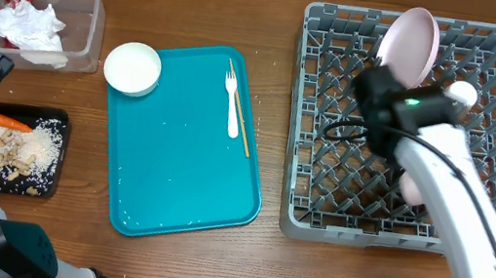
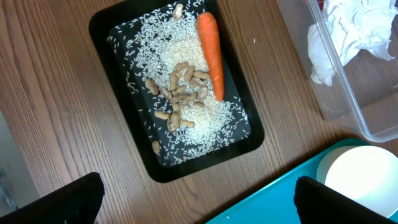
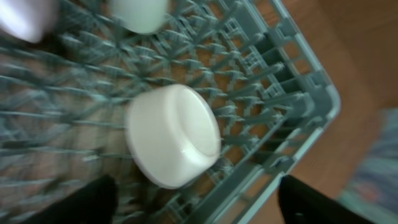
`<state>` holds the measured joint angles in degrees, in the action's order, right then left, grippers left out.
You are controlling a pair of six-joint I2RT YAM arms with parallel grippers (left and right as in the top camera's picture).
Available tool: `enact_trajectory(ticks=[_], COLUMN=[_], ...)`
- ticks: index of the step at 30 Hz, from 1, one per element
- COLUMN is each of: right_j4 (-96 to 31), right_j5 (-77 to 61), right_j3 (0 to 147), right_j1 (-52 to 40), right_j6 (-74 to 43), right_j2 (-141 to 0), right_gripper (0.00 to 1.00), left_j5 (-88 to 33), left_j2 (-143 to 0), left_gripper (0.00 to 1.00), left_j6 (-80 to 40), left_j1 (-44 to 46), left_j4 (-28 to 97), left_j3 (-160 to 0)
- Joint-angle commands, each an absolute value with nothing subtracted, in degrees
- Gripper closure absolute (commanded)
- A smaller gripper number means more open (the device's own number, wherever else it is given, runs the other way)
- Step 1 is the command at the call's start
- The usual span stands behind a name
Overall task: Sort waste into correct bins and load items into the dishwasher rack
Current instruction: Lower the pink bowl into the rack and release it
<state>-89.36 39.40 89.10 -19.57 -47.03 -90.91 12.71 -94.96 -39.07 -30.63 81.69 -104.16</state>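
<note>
One retreat needed: lift right gripper [image 3: 199, 202], spread wide and empty, straight up, clear of small white round bowl [image 3: 173, 135] lying upturned near corner of large square grey plastic lattice rack [image 3: 298, 106]; avoid clipping pegs; leave left gripper [image 2: 199, 199] agape, idle

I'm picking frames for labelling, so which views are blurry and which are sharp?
Right wrist: motion-smeared, the lattice of the grey plastic dishwasher rack streaks, though the upturned small white bowl is readable; left wrist: sharp, single white rice grains distinct on the shallow black rectangular tray; overhead: crisp except for the blurred right arm and gripper, and evenly lit.
</note>
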Motion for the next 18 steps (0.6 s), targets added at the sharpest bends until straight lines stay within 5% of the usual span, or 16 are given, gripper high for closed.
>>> enact_trajectory(ticks=[1,5,10,12,18], right_j4=[-88.51,-86.98,-86.32,-85.80,-78.39], right_j5=[30.65,26.61,18.90,17.54,11.68], right_j3=[96.29,96.66,93.03,90.89,79.83], right_j1=[-16.97,-10.20,0.97,4.08,8.16], right_j6=[-37.67,-34.41,-34.44,-34.44,-33.91], right_j2=[-85.56,-84.36,-85.80,-86.50,-87.37], right_gripper=[0.07,0.18,0.66,0.76,0.83], left_j5=[13.91,13.91,13.91,13.91,13.91], left_j2=[-95.24,-95.24,-95.24,-95.24,-95.24], left_gripper=[0.00,0.00,0.00,0.00,0.00], left_j6=[-39.83,-39.83,-39.83,-39.83,-39.83], left_j1=[-30.63,-30.63,-30.63,-30.63,-30.63], left_j4=[81.82,81.82,81.82,81.82,81.82], left_j3=[-103.88,-103.88,-103.88,-103.88,-103.88])
